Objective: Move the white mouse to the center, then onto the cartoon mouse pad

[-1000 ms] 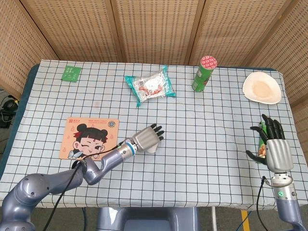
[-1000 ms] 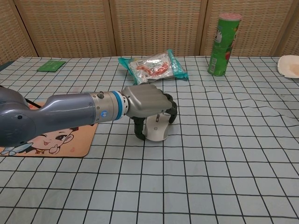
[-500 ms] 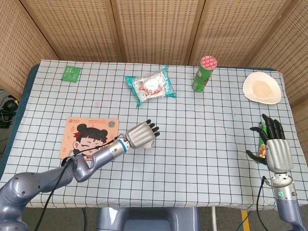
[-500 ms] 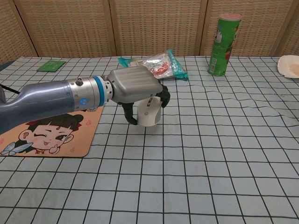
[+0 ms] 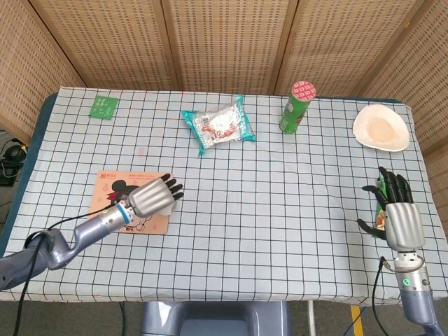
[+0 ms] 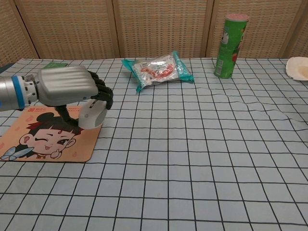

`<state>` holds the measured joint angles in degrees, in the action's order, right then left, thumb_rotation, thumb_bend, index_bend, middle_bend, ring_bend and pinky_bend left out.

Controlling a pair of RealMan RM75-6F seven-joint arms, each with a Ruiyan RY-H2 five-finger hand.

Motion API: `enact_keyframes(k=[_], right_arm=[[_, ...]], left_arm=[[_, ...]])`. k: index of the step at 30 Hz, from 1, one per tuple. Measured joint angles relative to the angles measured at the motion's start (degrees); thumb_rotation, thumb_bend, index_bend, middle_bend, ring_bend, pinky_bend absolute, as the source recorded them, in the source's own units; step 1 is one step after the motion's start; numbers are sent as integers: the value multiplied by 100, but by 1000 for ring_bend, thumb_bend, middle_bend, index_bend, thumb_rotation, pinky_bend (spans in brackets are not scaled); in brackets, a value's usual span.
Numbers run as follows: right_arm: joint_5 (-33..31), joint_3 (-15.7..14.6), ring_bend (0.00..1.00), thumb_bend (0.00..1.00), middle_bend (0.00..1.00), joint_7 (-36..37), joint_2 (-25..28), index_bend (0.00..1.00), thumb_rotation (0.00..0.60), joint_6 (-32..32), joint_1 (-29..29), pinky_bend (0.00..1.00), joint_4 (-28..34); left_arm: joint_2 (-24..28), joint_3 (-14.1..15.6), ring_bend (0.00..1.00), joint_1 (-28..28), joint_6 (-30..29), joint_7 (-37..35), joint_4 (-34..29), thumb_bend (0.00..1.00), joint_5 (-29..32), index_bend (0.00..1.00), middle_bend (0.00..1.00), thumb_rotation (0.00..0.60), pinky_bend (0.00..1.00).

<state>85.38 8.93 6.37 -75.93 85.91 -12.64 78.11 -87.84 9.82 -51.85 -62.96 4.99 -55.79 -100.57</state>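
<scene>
Fingers (image 6: 98,91) of left hand (image 6: 67,91) curl over white mouse (image 6: 91,115).

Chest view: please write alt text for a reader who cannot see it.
The left hand grips a white mouse at the right edge of a cartoon mouse pad on a checked tablecloth. Behind stand a snack packet and a green can.

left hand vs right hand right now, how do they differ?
The left hand grips the white mouse over the cartoon mouse pad's right edge; the right hand holds nothing. The left's fingers curl over the mouse; the right's point up, spread, near the table's right edge. Both share grey backs and black fingers.
</scene>
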Motion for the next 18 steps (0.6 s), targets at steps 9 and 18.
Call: enact_keyframes(k=[9, 18], right_arm=[[-21, 13, 0, 157, 39, -84, -26, 338, 600, 14, 3, 5, -22], [-13, 6, 0, 157, 40, -129, -38, 338, 600, 11, 1, 3, -27]], left_arm=[[70, 440, 295, 547, -733, -569, 1042, 226, -443, 614, 401, 600, 317], [-261, 757, 295, 864, -1075, -1030, 2143, 226, -833, 614, 401, 600, 317]])
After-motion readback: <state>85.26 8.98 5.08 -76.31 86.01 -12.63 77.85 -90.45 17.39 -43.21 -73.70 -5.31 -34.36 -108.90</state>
